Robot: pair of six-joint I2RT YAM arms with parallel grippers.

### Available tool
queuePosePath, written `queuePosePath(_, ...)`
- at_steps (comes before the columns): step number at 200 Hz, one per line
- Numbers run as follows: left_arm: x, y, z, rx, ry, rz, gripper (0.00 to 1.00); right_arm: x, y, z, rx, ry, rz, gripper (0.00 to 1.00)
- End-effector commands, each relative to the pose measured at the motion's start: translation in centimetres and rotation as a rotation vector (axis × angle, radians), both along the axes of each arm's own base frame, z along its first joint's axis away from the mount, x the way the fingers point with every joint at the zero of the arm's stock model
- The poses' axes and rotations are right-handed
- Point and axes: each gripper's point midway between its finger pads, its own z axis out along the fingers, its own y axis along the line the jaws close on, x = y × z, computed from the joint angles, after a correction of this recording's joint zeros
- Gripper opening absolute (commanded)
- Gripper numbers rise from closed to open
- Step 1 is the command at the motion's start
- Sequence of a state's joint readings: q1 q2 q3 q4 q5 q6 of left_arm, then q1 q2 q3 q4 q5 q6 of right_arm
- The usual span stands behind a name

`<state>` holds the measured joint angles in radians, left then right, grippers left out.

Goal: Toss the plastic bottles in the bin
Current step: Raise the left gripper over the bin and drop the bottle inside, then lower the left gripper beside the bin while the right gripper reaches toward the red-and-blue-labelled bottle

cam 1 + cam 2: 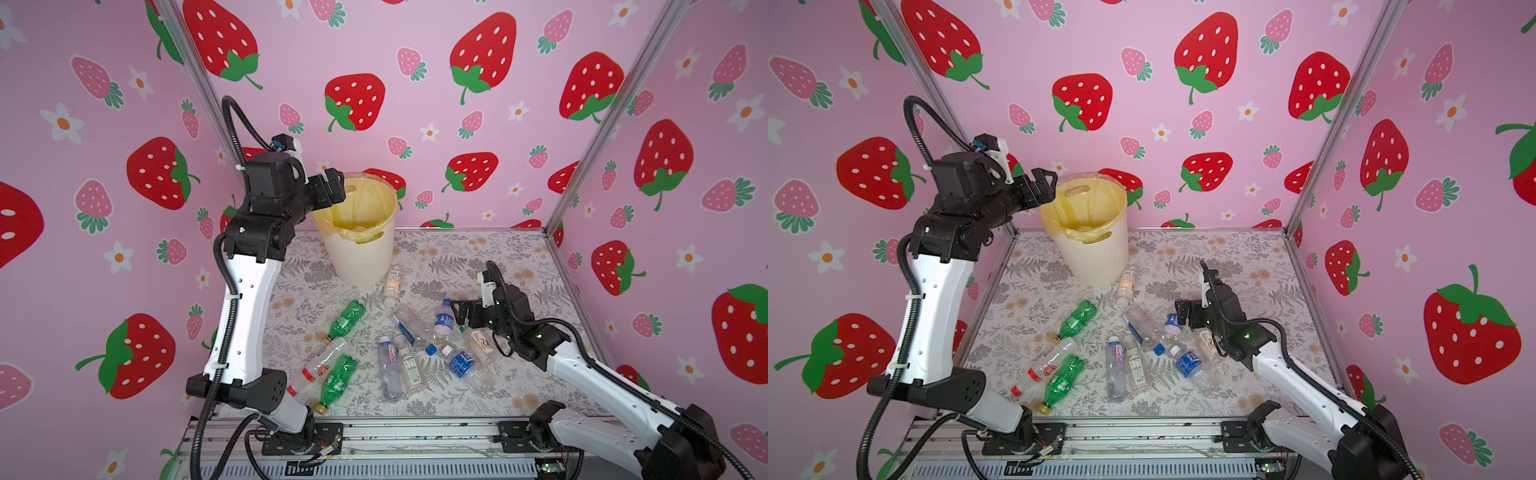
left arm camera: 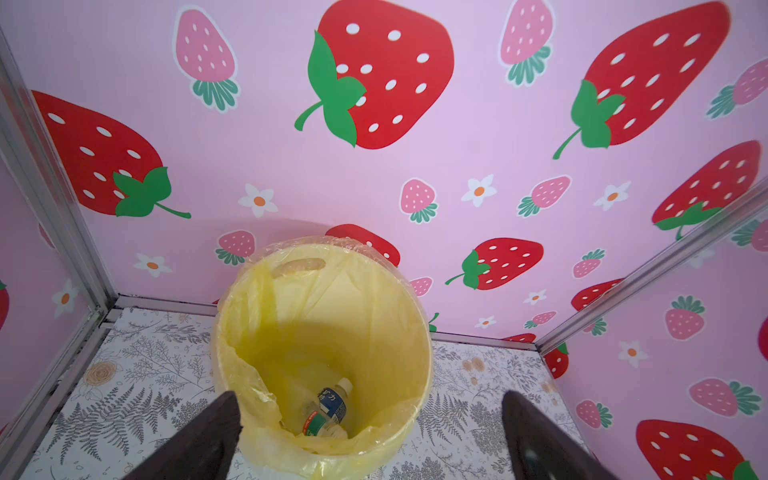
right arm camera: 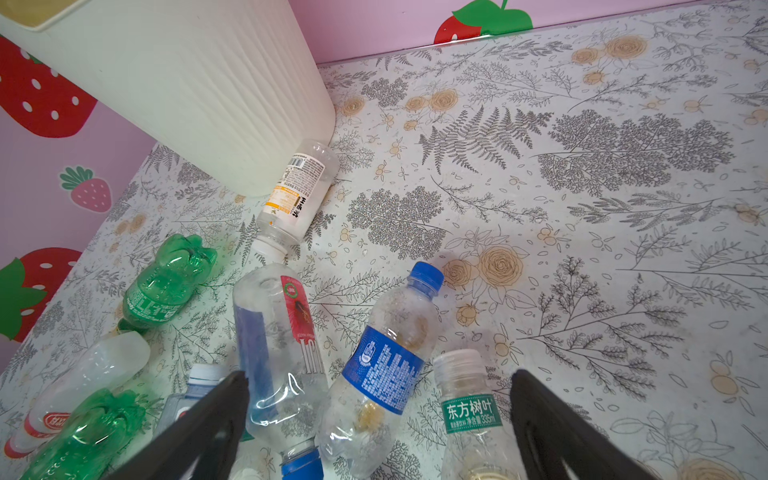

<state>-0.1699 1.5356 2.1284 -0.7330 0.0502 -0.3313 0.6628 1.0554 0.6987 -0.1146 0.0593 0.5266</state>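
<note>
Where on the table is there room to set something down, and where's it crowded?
Bare table runs from the bin to the right wall, behind the right gripper. Crowded: the plastic bottles fill the front middle, up to the bin's base.

Cream bin (image 1: 360, 257), yellow liner (image 2: 316, 316); green bottles (image 1: 347, 318); strawberry-print pink walls (image 1: 415, 104).

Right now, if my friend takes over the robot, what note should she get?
The left gripper is open and empty, up at the rim of the bin.
The right gripper is open and empty, low over the blue-label bottle.
Done: at least two bottles lie in the bin.
Left: about ten bottles lie on the table in front of the bin.
</note>
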Motion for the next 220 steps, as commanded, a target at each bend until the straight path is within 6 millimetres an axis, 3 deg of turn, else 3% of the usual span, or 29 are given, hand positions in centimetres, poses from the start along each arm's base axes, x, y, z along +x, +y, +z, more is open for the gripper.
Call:
queuePosePath(1, 0.1, -0.8, -2.6, -0.011, 0.065, -0.041, 0.99, 0.3, 0.1, -0.1, -0.005, 0.008, -0.005, 0.99)
queuePosePath(45, -2.5, -2.1, -5.9, -0.105, 0.102, -0.117, 0.99, -0.1, 0.4, -1.1, -0.008, 0.048, 0.015, 0.99)
queuePosePath(79, -4.3, -1.2, -8.5, -0.118, 0.149, -0.073, 0.99, -0.3, 0.6, -1.5, -0.020, 0.062, 0.033, 0.99)
queuePosePath(114, -6.3, -1.1, -12.9, -0.159, 0.231, -0.064, 0.99, -0.3, 0.8, -1.6, -0.034, 0.060, 0.043, 0.99)
queuePosePath(161, -8.5, -0.2, -19.0, -0.089, 0.349, -0.042, 0.99, -0.5, 2.1, -1.6, -0.050, 0.054, 0.078, 0.99)
queuePosePath(179, -8.9, 1.3, -21.2, -0.028, 0.397, 0.029, 0.99, -0.7, 2.8, -1.9, -0.063, 0.054, 0.097, 0.99)
queuePosePath(220, -9.3, 1.2, -24.4, -0.022, 0.478, 0.026, 0.99, -1.1, 4.3, -2.1, -0.072, 0.056, 0.129, 0.99)
